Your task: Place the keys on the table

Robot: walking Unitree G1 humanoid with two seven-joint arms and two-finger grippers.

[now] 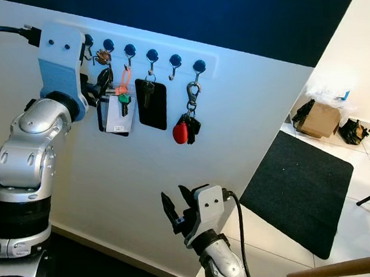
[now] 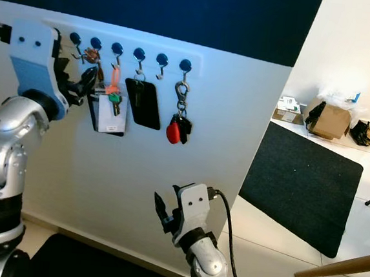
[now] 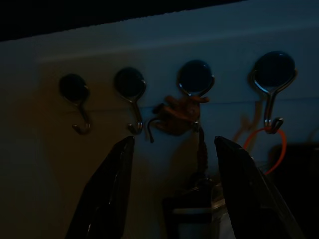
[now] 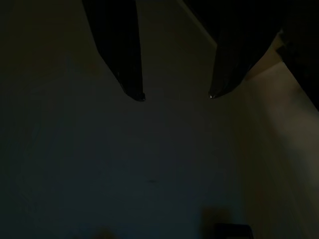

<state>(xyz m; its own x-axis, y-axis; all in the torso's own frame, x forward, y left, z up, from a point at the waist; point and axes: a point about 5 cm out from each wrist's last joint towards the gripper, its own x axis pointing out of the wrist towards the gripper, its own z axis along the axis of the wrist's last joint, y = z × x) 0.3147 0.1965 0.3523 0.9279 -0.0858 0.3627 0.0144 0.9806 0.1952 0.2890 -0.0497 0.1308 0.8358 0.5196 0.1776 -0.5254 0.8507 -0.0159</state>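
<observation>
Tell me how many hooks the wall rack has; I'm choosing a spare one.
7 hooks in one row: six across the rack, one more at its left end. Others may be hidden.

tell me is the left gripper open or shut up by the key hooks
Open. In the left wrist view the left gripper has its two black fingers set well apart, with the brown keyring on its hook between them and nothing gripped.

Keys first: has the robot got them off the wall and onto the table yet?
Not yet. Nothing is done so far: every bunch of keys hangs on the hook rail. In hand: the left hand is raised to the rail, fingers open around the strap below the brown keyring, but not closed on it. The right hand waits low, open. Left: grab, lift off the hook, carry to a table.
</observation>
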